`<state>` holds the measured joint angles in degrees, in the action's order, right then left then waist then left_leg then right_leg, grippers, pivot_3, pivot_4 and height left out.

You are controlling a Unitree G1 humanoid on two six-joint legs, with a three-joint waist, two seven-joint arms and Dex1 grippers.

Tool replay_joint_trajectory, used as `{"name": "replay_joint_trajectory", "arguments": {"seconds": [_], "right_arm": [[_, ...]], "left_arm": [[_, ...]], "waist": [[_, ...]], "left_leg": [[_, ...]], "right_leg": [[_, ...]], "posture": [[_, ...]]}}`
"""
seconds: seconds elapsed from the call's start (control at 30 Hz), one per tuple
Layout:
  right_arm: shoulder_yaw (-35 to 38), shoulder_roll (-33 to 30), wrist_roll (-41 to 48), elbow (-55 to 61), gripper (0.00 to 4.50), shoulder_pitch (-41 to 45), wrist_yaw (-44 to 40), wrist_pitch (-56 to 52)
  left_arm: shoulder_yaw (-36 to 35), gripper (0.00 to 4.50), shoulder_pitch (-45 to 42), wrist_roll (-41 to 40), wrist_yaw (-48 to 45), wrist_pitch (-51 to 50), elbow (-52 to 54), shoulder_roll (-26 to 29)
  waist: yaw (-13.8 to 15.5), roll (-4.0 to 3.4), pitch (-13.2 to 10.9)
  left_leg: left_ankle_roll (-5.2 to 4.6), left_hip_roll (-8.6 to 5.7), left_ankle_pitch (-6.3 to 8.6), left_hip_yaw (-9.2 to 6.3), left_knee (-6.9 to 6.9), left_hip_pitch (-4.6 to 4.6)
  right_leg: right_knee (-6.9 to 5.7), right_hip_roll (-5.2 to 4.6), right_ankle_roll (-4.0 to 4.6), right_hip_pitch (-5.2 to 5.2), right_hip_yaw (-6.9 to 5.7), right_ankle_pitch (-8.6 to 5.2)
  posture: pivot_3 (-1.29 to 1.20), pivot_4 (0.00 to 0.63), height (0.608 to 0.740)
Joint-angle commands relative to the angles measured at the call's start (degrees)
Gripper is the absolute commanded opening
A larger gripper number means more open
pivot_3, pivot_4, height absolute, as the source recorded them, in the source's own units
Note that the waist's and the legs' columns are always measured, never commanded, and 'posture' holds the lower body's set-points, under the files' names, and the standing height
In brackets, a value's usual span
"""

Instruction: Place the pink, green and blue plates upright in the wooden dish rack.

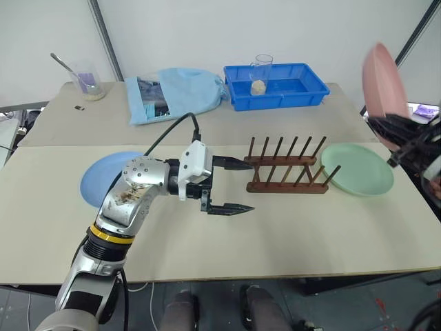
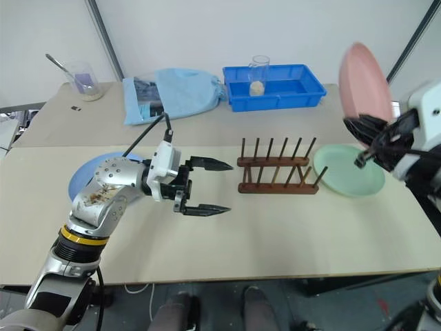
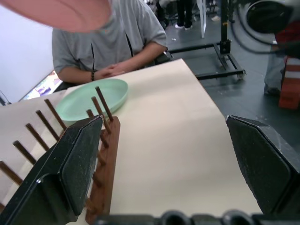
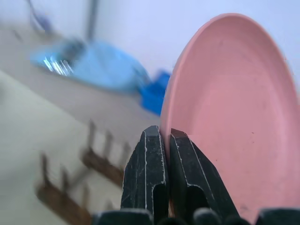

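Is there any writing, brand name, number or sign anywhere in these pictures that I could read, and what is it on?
No text can be read on anything here.
The blue bag shows a dark printed patch: too blurred to read.
The pink plate, green plate, blue plate, wooden dish rack and blue tray show no marks.
The measuring cup shows no readable scale.

On the counter (image 1: 289, 234) the wooden dish rack (image 1: 286, 167) stands with no plates in it. The green plate (image 1: 357, 169) lies flat just beside its right end. The left tool (image 1: 234, 186) hovers just left of the rack, fingers spread wide, and the blue plate (image 1: 103, 181) lies partly hidden behind that arm. At the right edge the pink plate (image 1: 380, 77) is held upright in the air above the counter.
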<state>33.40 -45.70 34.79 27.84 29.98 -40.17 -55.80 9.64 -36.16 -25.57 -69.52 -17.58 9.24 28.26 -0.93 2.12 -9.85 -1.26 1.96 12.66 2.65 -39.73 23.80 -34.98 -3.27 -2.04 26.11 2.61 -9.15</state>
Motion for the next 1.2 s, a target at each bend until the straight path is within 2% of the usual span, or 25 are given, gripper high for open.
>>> {"name": "replay_joint_trajectory", "arguments": {"seconds": [0.03,0.23,0.43,0.57,0.8,1.2], "right_arm": [[3.9,1.9,10.0,-8.7,0.02,6.1,1.2,-5.5],[7.0,1.4,21.6,-19.0,0.02,8.9,1.6,-13.5],[7.0,-0.4,26.1,-22.7,0.02,7.8,2.5,-15.3],[6.7,-1.7,28.0,-24.0,0.02,6.5,2.7,-16.3],[5.4,-3.7,28.6,-26.4,0.02,3.8,1.3,-15.5],[0.8,-9.2,23.8,-34.9,0.02,2.2,-6.5,-11.3]], "left_arm": [[-1.8,4.5,-1.1,-2.4,0.3,-1.3,2.5,0.5],[-2.4,4.5,-0.5,-5.1,1.1,-4.9,5.2,1.5],[-3.3,4.5,-1.2,-7.3,1.1,-7.5,6.2,2.3],[-3.8,4.5,-2.0,-8.9,1.0,-8.8,6.4,2.5],[-3.9,4.5,-3.5,-10.7,1.1,-10.2,5.9,2.1],[-3.4,4.5,-3.8,-10.1,1.1,-9.0,5.7,1.6]], "waist": [[0.1,0.0,0.0],[0.3,-0.02,0.0],[0.2,-0.03,0.0],[0.2,-0.02,0.0],[0.1,-0.03,0.0],[0.1,-0.03,0.0]], "left_leg": [[0.0,-0.01,0.0,0.01,0.01,0.06],[-0.26,-0.08,0.15,-0.05,0.02,0.35],[-0.43,-0.06,0.25,-0.05,0.02,0.32],[-0.43,-0.06,0.25,-0.04,-0.01,0.29],[-0.44,-0.06,0.24,-0.02,-0.04,0.27],[-0.44,-0.07,0.24,-0.01,-0.04,0.27]], "right_leg": [[0.05,-0.02,0.0,0.01,0.01,0.0],[0.14,-0.07,-0.17,0.11,0.01,-0.02],[0.12,-0.02,-0.38,0.12,0.0,0.02],[0.08,-0.02,-0.13,0.1,0.01,-0.13],[0.07,-0.02,-0.14,0.09,0.04,-0.12],[0.08,-0.01,-0.13,0.09,0.05,-0.13]], "posture": [[0.0,0.15,0.72],[0.0,0.15,0.72],[0.0,0.15,0.72],[0.0,0.15,0.72],[0.0,0.15,0.72],[0.0,0.15,0.72]]}}
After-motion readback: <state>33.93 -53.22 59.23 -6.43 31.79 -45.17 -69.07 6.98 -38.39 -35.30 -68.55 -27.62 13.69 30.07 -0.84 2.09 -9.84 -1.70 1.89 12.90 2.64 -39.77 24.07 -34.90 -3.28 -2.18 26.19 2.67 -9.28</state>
